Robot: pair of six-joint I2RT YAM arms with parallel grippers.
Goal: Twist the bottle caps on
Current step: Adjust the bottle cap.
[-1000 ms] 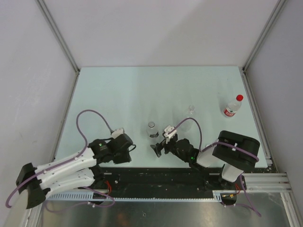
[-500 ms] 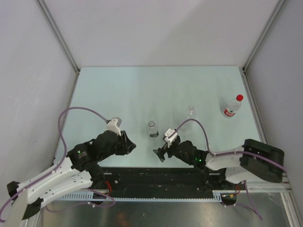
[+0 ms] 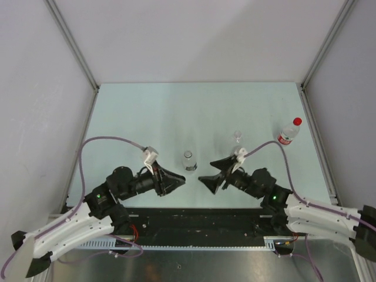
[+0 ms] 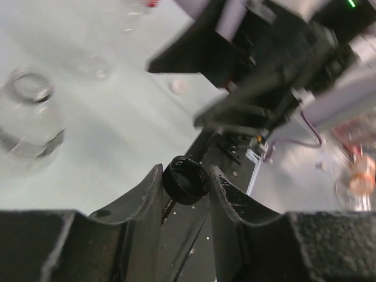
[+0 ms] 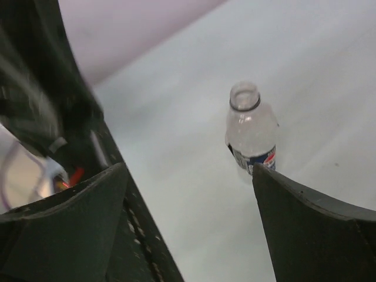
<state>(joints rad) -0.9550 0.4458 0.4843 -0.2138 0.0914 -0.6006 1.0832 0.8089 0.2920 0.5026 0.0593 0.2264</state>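
Observation:
My left gripper (image 4: 186,176) is shut on the black bottle cap (image 4: 186,180), pinched by its sides at the fingertips, open side toward the camera. From above, the left gripper (image 3: 180,178) sits just below the open middle bottle (image 3: 188,160). My right gripper (image 3: 207,171) faces it from the right, open and empty. The right wrist view shows that bottle (image 5: 251,132) uncapped, beyond the wide jaws (image 5: 189,170). A second uncapped clear bottle (image 3: 237,138) stands farther back. The labelled bottle (image 3: 286,135) at the far right carries the red cap (image 3: 297,121). A small whitish disc (image 4: 177,87), perhaps a cap, lies on the table.
The pale table (image 3: 147,117) is bounded by metal rails and grey walls on three sides. A black base strip (image 3: 194,220) with cabling runs along the near edge, short of both grippers. Purple cables loop over each arm.
Both arms have stretched forward and risen, and their grippers now face each other below the middle bottle. The left has kept the black cap. The right jaws have stayed wide.

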